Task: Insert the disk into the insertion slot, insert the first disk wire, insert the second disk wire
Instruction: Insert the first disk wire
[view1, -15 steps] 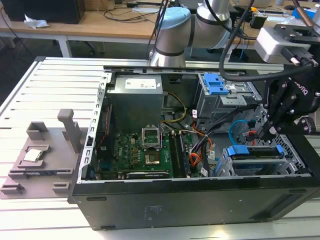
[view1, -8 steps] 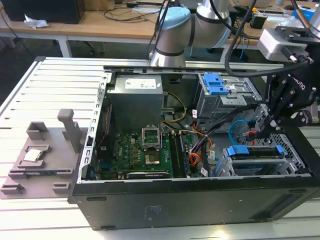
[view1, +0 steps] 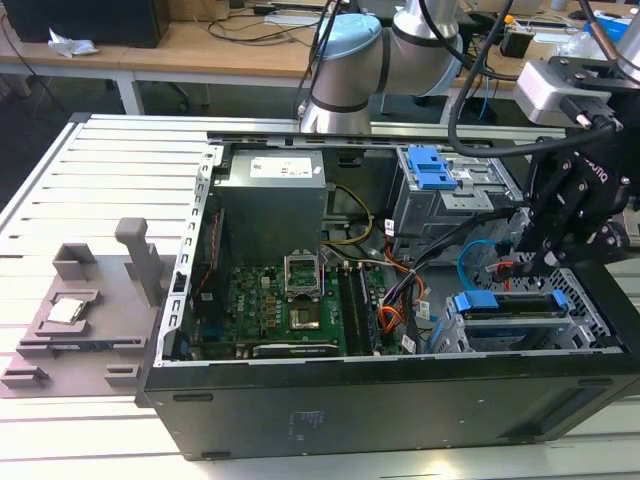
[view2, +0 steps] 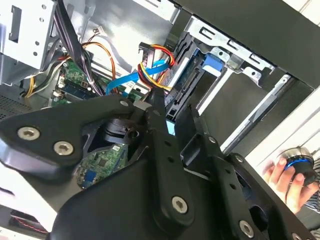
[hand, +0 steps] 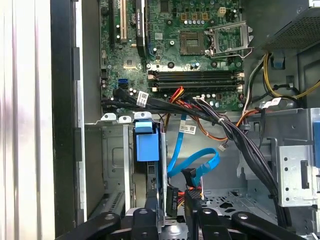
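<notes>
Down at the corner of the black case (view1: 400, 410) on the exterior view's right, the end effector (view1: 537, 265) is hanging in tight room between the case's wall and crowding black cables (hand: 240, 145). Just beneath it the disk (view1: 510, 318), silver in blue plastic, is sitting in the perforated sheet-metal insertion slot (view1: 592, 318). The end effector's fingers (hand: 192, 202) are standing parted, clamping nothing. The first disk wire (view2: 157, 62) and the glossy second disk wire (view2: 134, 78) are lying just beyond.

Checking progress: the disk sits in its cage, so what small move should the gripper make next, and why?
Probably a short push of the red-orange wire plug toward the disk: the disk already sits in the drive cage, and the gripper is at that plug; its seating is unclear.
</notes>
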